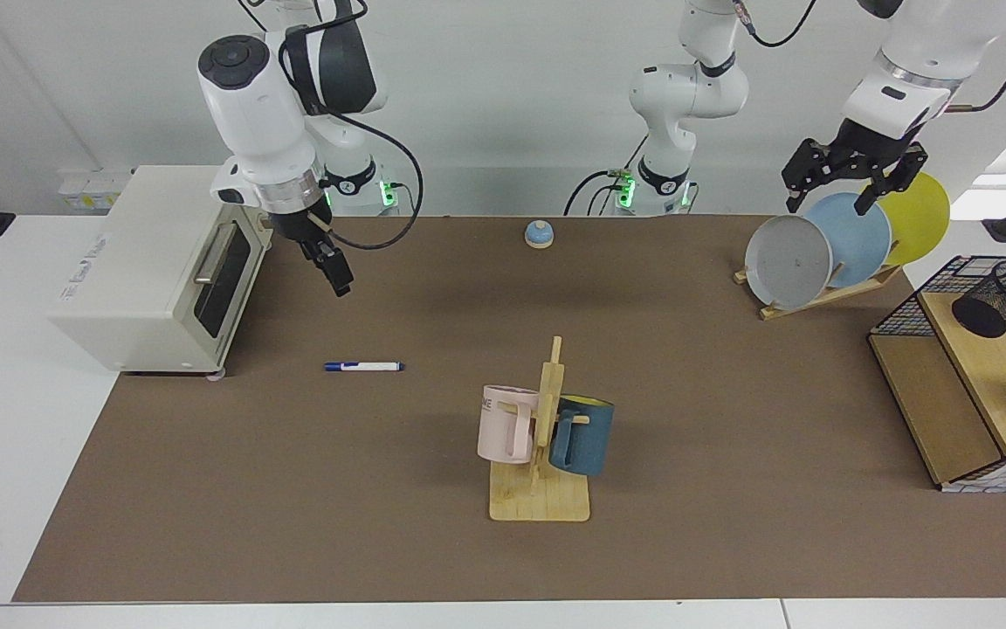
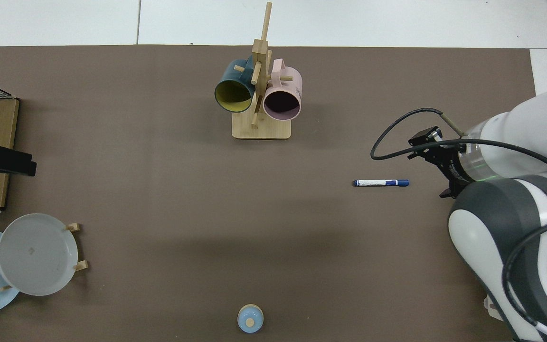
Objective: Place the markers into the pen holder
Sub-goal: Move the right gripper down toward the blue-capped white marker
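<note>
One marker (image 1: 363, 366) (image 2: 381, 182), white with a blue cap, lies flat on the brown mat in front of the toaster oven. My right gripper (image 1: 339, 279) hangs above the mat behind the marker, apart from it, turned edge-on to the facing view, open and holding nothing. The pen holder (image 1: 1005, 297), a black mesh cup, stands upright on the wooden shelf at the facing view's right edge. It is outside the top view. My left gripper (image 1: 826, 203) waits open and empty above the plates.
A mug tree (image 1: 542, 454) with a pink and a blue mug stands at the mat's middle front. A white toaster oven (image 1: 145, 271) sits beside the right arm. A plate rack (image 1: 817, 253), a small blue bell (image 1: 539, 233) and a wire-basket shelf (image 1: 931, 393) are also there.
</note>
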You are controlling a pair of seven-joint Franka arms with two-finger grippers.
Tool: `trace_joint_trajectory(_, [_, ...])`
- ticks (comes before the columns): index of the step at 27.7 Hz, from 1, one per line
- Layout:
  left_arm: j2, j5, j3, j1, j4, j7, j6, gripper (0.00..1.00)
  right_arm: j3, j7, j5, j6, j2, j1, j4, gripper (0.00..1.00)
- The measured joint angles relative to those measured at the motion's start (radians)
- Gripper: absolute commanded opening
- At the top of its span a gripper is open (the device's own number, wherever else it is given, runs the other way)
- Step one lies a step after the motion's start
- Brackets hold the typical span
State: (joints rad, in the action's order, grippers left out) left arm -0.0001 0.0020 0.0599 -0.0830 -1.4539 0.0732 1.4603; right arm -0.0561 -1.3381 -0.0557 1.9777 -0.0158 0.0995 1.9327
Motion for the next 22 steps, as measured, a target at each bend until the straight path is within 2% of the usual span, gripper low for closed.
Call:
trace_joint_trajectory(6, [0.000,0.000,0.000,0.000,-0.002,0.000,0.000,1.00,0.001,-0.055,0.000,0.152,-0.036,-0.011,0.065,1.00])
trace_joint_trajectory(12, [0.000,0.000,0.000,0.000,-0.002,0.000,0.000,1.00,0.004,-0.055,0.000,0.206,-0.105,-0.055,0.074,1.00])
trace_joint_trajectory(22, [0.000,0.000,0.000,0.000,-0.004,0.000,-0.003,1.00,0.003,-0.057,0.000,0.352,-0.252,-0.057,0.109,1.00])
